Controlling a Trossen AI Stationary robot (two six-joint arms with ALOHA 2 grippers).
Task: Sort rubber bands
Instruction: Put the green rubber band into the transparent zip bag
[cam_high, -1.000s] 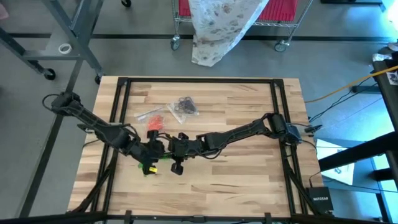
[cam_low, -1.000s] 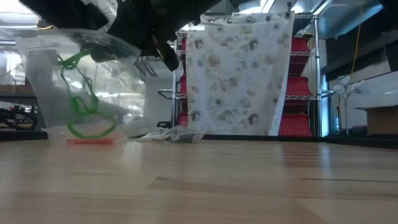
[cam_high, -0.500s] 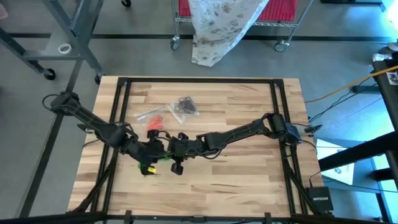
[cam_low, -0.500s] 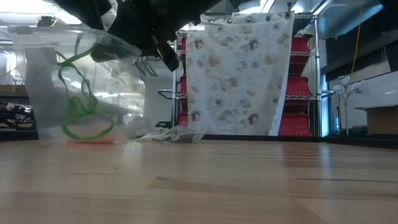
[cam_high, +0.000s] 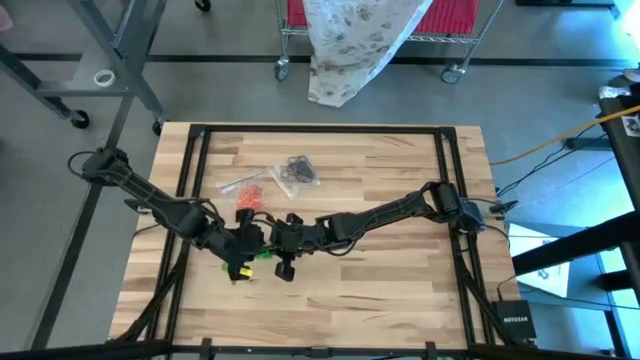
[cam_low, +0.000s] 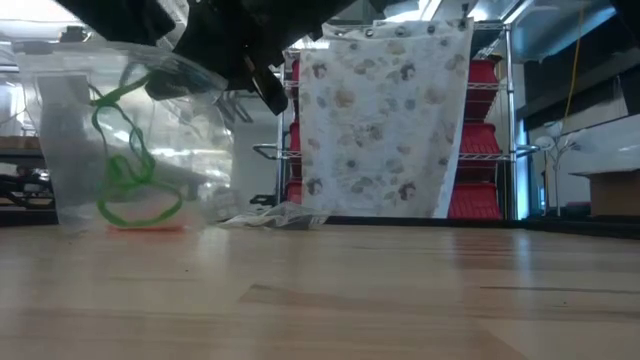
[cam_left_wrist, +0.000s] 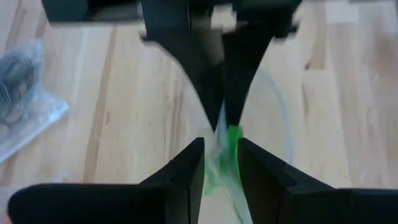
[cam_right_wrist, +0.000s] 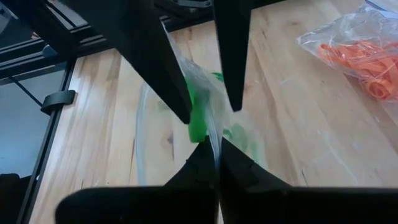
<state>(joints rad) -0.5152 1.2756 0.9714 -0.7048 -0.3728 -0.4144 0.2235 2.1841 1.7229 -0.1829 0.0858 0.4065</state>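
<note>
A clear plastic bag (cam_low: 150, 140) with bright green rubber bands (cam_low: 125, 170) in it hangs between my two grippers at the middle of the table's left half. Its bottom is close to the tabletop. My left gripper (cam_left_wrist: 221, 163) is at the bag's mouth, its fingers narrowly apart with a green band (cam_left_wrist: 233, 140) between them. My right gripper (cam_right_wrist: 216, 158) faces it from the right, shut on the bag's rim. In the high view the two meet at the green patch (cam_high: 262, 253). My left gripper pinches a green rubber band (cam_left_wrist: 231, 144) between its two fingers, slanting down from the table's left. Clear bag film (cam_left_wrist: 216, 148) lies in the same gap; whether it is pinched too, I cannot tell. The band hangs down into the bag. My right gripper pinches the bag's thin upper rim (cam_right_wrist: 214, 140) between its two fingertips, slanting down from the table's right. One layer or two, I cannot tell. The bag hangs below the fingers, its mouth up.
A clear bag of orange-red bands (cam_high: 247, 190) and a clear bag of black bands (cam_high: 295, 172) lie on the wood just beyond the grippers. The near and right parts of the tabletop (cam_high: 400, 280) are bare wood. A cart with a patterned cloth stands behind the table.
The hanging bag has swayed a little, and the green bands in it have shifted slightly. Both grippers have kept their places and their holds.
</note>
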